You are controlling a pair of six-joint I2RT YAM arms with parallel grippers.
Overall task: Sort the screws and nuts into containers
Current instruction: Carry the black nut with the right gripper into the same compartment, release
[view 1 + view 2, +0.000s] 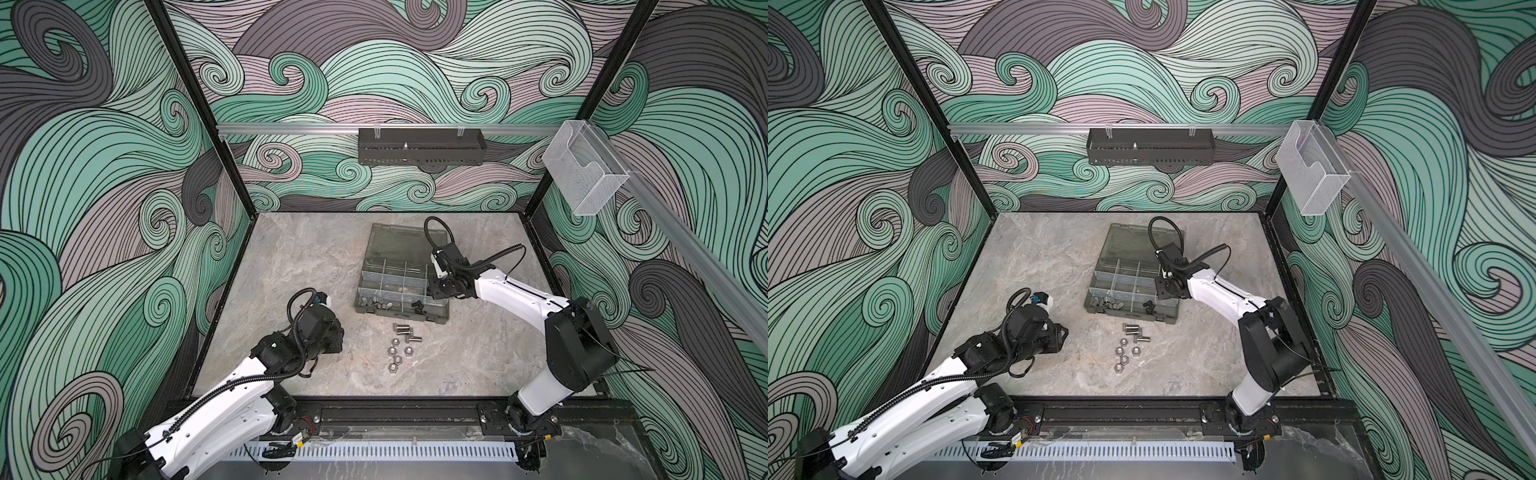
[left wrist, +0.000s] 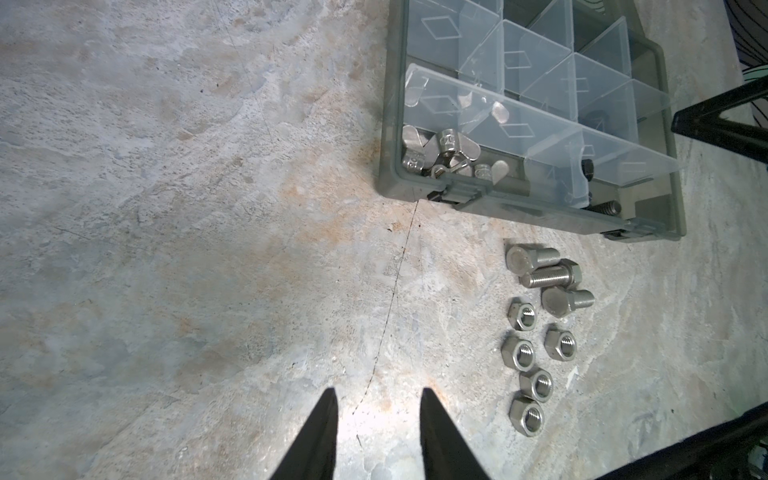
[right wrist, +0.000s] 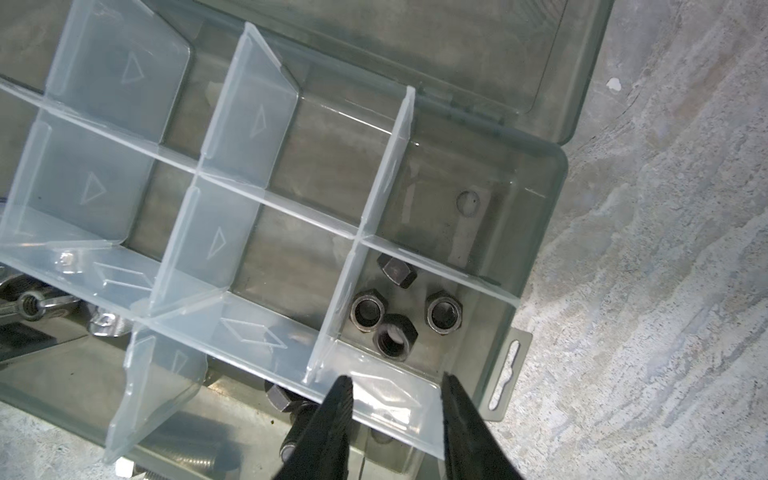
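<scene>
Black nuts, four of them, lie in the compartment at the right end of the grey case, one row behind its clasp side. The right claw hangs just above that compartment with its fingers apart and nothing between them. By the look of it the drop there is done, so the step in hand is to get out cleanly and fetch the next piece. The tips sit close over a clear divider, so a straight lift looks wiser than a sideways sweep, which could knock the divider loose.

Five silver nuts and three silver screws wait on the stone table just in front of the case's clasp side. The left claw hovers over bare table off the case's left front corner, also spread and empty, and it looks the better placed for the pick.

The nuts lie close together, so the one farthest from the case is the easiest first choice. Come down from above and pinch it across two flats with a narrow spread, so its neighbours are not nudged. Two of the screws touch, so take the single one first, gripped across its shank. Black screws share the clasp-side row, so the silver pieces probably belong in the bare compartments.
</scene>
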